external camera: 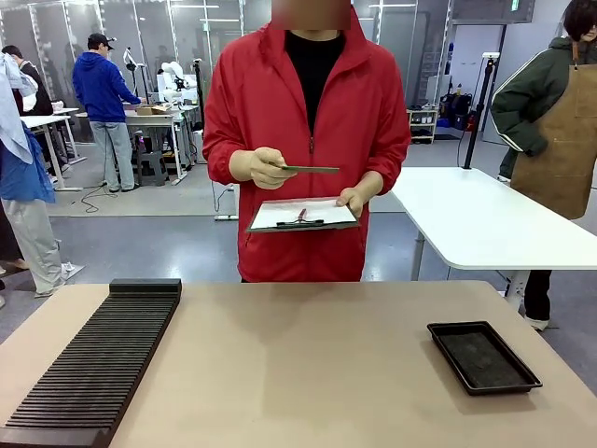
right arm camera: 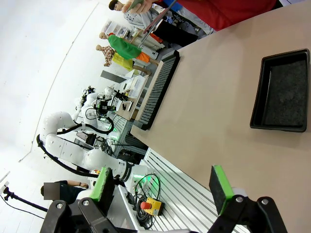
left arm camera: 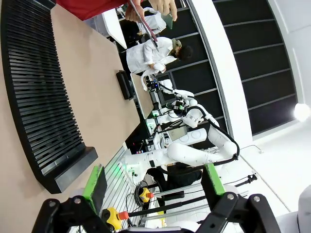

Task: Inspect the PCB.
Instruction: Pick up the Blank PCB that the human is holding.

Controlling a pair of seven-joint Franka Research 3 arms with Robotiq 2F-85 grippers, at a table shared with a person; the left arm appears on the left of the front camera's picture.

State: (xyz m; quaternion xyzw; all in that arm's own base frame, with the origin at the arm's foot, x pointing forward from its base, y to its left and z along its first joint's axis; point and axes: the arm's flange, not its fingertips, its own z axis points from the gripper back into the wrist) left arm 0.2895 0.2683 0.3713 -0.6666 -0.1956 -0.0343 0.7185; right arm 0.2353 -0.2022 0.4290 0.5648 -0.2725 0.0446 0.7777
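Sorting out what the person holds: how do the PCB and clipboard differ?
The PCB is small, thin and dark, seen edge-on; the clipboard is wider, white-faced and carries a pen. The PCB is held higher than the clipboard. Both are held roughly level by the person.

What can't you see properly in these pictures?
- PCB: in the front view the person holds it edge-on to the camera, so its face is hidden.
- Clipboard: in the front view, anything written on its paper is too small to read.
- Black slotted rack: in the front view its near end runs off the bottom edge.
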